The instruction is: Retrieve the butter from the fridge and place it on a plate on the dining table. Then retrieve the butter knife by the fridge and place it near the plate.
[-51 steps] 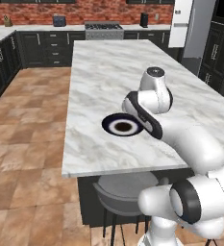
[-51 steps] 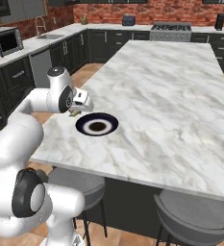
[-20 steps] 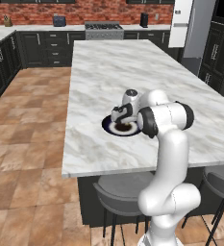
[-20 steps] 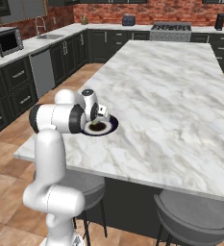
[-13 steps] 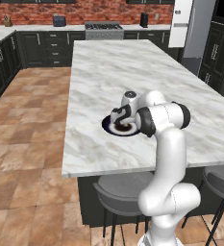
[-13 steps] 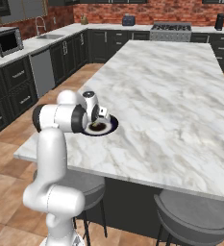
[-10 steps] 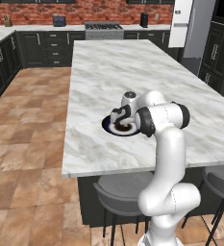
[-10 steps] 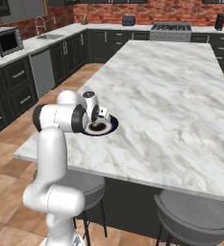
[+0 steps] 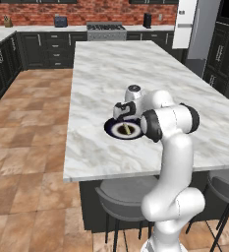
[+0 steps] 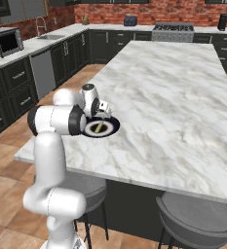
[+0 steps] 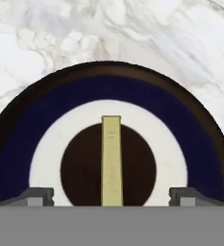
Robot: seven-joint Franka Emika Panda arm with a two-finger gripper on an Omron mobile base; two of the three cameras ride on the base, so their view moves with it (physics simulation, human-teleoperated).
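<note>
- Gripper hangs directly over the plate, jaws spread wide; in the hand view its two finger tips rise at 7 and 5 o'clock, well apart from each other, with nothing clamped between them.
- Butter, a pale yellow stick, lies free on the plate's dark brown centre, running from the middle of the picture down toward 6 o'clock, midway between the tips and touching neither.
- From the left base view the gripper sits low over the plate, just at its 12 o'clock edge, and the butter shows as a thin tan sliver in the centre.
- From the right base view the gripper is at the plate's 12 o'clock side, and the butter rests slanted on the brown middle.
- Plate stands on the dining table, near its front edge, at about 7 o'clock on the marble top in the left base view; the dining table carries it at 8 o'clock in the right base view.
- Fridge stands at 1 o'clock in the left base view, well apart from the plate.
</note>
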